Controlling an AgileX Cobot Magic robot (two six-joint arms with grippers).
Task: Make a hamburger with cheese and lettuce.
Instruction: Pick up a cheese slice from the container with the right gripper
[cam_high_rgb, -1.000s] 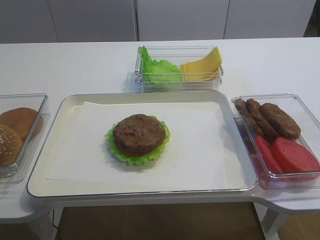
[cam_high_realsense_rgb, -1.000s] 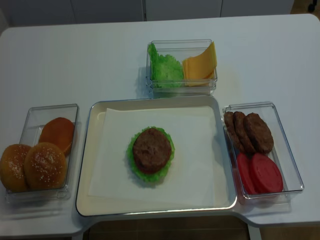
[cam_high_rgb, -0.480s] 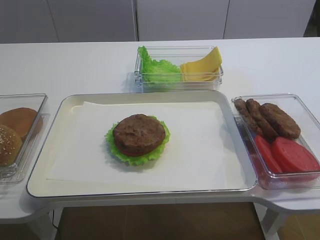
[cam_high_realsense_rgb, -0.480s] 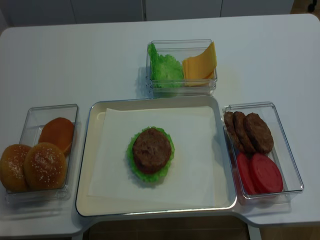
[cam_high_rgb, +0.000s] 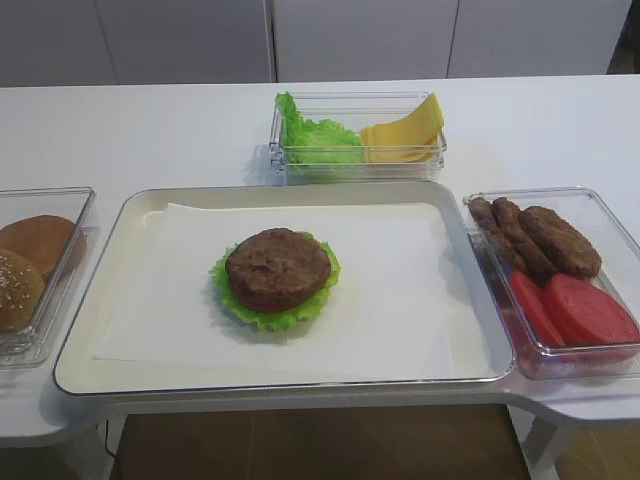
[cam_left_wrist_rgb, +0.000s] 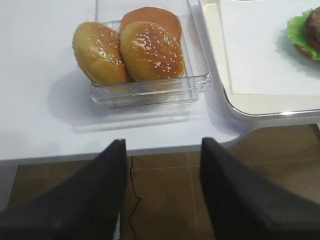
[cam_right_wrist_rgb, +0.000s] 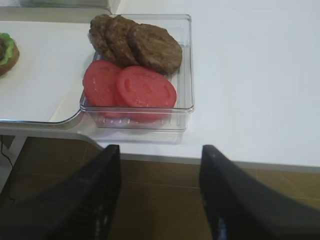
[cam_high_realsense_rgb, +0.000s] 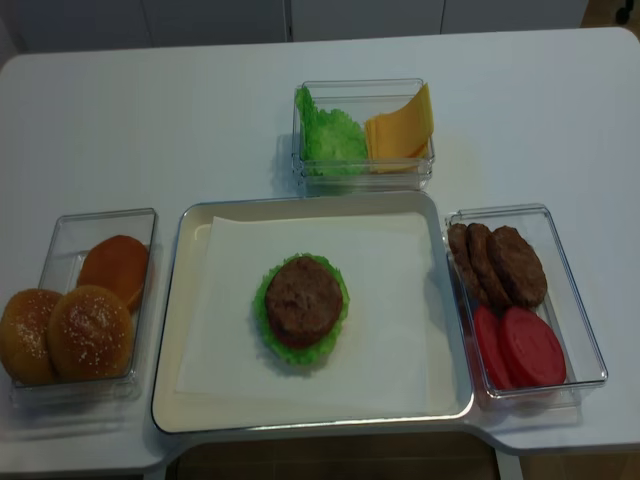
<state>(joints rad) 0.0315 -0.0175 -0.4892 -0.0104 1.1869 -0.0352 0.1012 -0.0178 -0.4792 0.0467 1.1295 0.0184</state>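
The hamburger (cam_high_rgb: 278, 270) (cam_high_realsense_rgb: 303, 298), a brown patty on a frilly lettuce (cam_high_rgb: 262, 319) (cam_high_realsense_rgb: 297, 352) leaf, sits mid-tray on white paper. Its edge also shows in the right wrist view (cam_right_wrist_rgb: 6, 50) and the left wrist view (cam_left_wrist_rgb: 306, 29). The cheese as a single slice is out of view; only a bundle of yellow slices (cam_high_rgb: 405, 135) (cam_high_realsense_rgb: 400, 128) leans in the back bin. My right gripper (cam_right_wrist_rgb: 160, 152) hangs open and holds nothing over the floor, in front of the table's edge. My left gripper (cam_left_wrist_rgb: 162, 145) is open the same way. Neither shows in the high views.
The metal tray (cam_high_rgb: 300, 191) fills the middle. Buns (cam_high_realsense_rgb: 90, 330) (cam_left_wrist_rgb: 150, 50) fill a clear bin at the left. Loose patties (cam_high_realsense_rgb: 500, 265) (cam_right_wrist_rgb: 145, 45) and tomato slices (cam_high_realsense_rgb: 525, 345) (cam_right_wrist_rgb: 135, 87) share a bin at the right. A heap of green leaves (cam_high_realsense_rgb: 330, 135) sits beside the yellow slices.
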